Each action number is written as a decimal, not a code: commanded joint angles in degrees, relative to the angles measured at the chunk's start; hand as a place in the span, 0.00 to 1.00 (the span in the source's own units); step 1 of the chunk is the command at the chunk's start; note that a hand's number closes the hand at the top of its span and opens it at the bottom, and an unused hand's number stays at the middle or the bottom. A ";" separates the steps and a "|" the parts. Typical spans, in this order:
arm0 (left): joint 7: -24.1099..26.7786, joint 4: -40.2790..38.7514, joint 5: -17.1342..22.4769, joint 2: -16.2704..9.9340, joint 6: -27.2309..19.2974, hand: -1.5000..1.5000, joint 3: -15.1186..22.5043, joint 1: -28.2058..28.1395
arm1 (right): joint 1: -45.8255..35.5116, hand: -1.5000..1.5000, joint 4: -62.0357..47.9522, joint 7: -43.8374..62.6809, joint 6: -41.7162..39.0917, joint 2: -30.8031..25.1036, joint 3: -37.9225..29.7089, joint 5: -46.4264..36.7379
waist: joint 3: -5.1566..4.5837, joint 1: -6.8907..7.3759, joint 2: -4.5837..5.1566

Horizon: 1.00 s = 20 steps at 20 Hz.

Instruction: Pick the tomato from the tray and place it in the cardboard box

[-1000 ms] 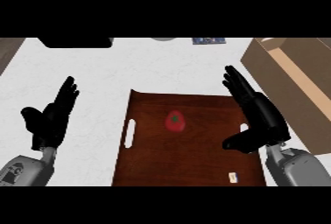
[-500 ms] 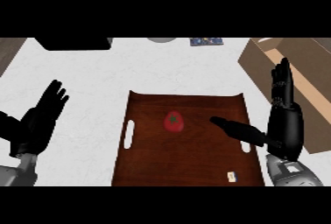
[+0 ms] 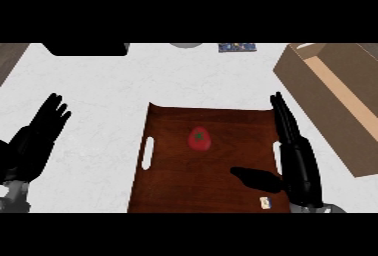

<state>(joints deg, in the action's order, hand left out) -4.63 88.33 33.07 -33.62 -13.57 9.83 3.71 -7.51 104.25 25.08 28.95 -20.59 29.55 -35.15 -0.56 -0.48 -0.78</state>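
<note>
A red tomato [image 3: 199, 139] with a green stem lies near the middle of the dark wooden tray [image 3: 177, 185]. My right hand [image 3: 298, 160] hovers over the tray's right edge, open, fingers straight and pointing away, thumb stretched left toward the tray's centre; it sits right of and below the tomato, apart from it. My left hand [image 3: 33, 142] is open at the far left over the white counter, well clear of the tray. The cardboard box [image 3: 336, 100] stands open at the right, beyond my right hand.
A black object [image 3: 85, 48] sits at the back left, a grey round thing [image 3: 186, 45] and a small blue item [image 3: 236, 47] at the back edge. A small white tag [image 3: 264, 202] lies on the tray's lower right corner. White counter surrounds the tray.
My right hand has shifted lower and left over the tray's right edge, thumb reaching inward. My left hand moved outward to the left. The tomato has not moved.
</note>
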 commanded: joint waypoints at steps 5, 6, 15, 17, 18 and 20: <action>-0.54 0.25 -0.20 0.96 0.53 0.50 0.83 0.70 | -9.53 0.00 0.42 29.90 -24.51 1.68 7.76 -9.64 | -0.05 1.04 0.32; -0.17 0.79 -0.90 1.33 -0.52 0.50 0.87 -0.01 | -12.76 0.00 0.74 33.32 -29.14 1.42 4.92 -6.87 | 0.15 1.44 0.45; -1.16 3.01 -1.53 1.27 0.03 0.50 0.12 -0.69 | -26.25 0.00 -8.22 52.03 -41.12 19.99 2.57 -1.60 | 0.47 1.20 0.73; -1.20 1.65 -0.93 1.97 0.49 0.50 -0.48 -0.72 | -24.91 0.00 -6.23 52.54 -43.55 17.89 0.12 -0.06 | 0.48 0.43 0.68; -0.11 0.61 -0.83 1.54 2.08 0.50 -1.28 -0.50 | -25.75 0.00 -7.91 53.83 -42.81 20.29 2.19 -2.10 | 0.46 0.58 0.69; -0.12 4.30 0.22 0.17 3.03 0.50 -2.48 -3.68 | -26.76 0.00 -9.03 54.08 -45.12 19.71 -1.41 0.11 | 0.48 1.29 0.51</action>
<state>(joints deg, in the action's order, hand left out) -5.03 90.69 32.44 -32.60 -12.06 8.71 2.14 -31.20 96.92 66.75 -8.90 -3.45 30.65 -36.75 -0.13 0.56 -0.18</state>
